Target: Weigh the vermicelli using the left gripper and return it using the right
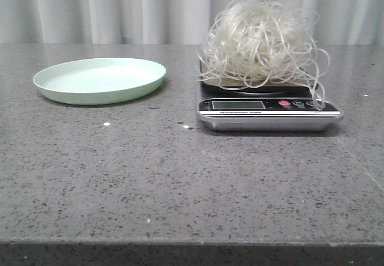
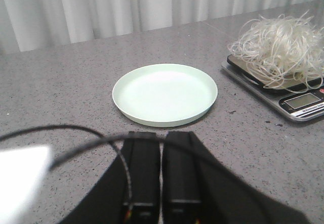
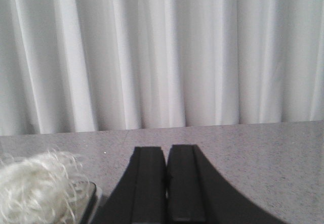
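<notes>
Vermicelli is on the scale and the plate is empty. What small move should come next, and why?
Probably open the right gripper and bring it toward the vermicelli. The clump already sits on the scale, the plate is bare, and both grippers are shut and empty, so the return step appears to remain.

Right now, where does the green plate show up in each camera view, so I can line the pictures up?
Front view: plate sits at left, empty, apart from the scale.
Left wrist view: plate fills the middle, scale at the right edge.
Right wrist view: plate not in it.
Shared landmark: the noodles piled on the scale appear in all three.
</notes>
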Controlling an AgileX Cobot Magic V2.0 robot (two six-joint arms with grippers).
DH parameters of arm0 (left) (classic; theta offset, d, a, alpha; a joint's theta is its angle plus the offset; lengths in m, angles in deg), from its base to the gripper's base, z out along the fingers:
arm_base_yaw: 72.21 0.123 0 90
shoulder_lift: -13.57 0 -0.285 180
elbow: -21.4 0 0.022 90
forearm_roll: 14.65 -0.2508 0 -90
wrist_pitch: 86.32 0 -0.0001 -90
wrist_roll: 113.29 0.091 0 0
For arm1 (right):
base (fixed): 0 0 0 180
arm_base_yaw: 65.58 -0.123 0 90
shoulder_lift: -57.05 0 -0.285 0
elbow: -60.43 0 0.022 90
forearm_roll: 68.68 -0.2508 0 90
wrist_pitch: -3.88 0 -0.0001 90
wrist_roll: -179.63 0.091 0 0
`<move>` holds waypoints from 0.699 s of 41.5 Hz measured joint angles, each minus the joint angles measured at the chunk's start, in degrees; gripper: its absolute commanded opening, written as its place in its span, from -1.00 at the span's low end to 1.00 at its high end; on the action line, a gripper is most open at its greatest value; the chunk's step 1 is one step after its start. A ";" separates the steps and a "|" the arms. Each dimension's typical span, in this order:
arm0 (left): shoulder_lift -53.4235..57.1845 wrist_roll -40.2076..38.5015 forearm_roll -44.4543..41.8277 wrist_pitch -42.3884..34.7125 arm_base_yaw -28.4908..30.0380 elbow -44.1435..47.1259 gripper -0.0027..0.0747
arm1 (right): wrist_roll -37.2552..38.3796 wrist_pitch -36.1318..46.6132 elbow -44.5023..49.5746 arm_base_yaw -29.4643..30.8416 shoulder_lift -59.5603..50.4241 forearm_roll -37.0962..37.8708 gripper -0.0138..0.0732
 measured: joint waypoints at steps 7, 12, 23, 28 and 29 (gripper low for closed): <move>0.00 0.00 0.00 -0.80 0.00 0.00 -0.58 | 0.00 -7.36 -11.47 -0.86 12.43 -4.74 -0.33; 0.00 0.00 0.00 -1.21 0.00 0.00 -0.58 | 0.00 -15.04 -18.58 -1.84 21.91 -5.89 -0.22; 0.00 0.00 0.00 -1.30 0.00 0.00 -0.58 | 0.00 -25.87 -30.97 -3.94 38.12 -6.03 0.73; 0.00 0.00 0.00 -1.30 0.00 0.00 -0.58 | -0.89 -29.97 -35.66 -4.08 43.69 -6.11 0.73; 0.00 0.00 0.00 -1.30 0.00 0.00 -0.58 | -1.45 -31.03 -36.37 -4.08 44.94 -6.28 0.73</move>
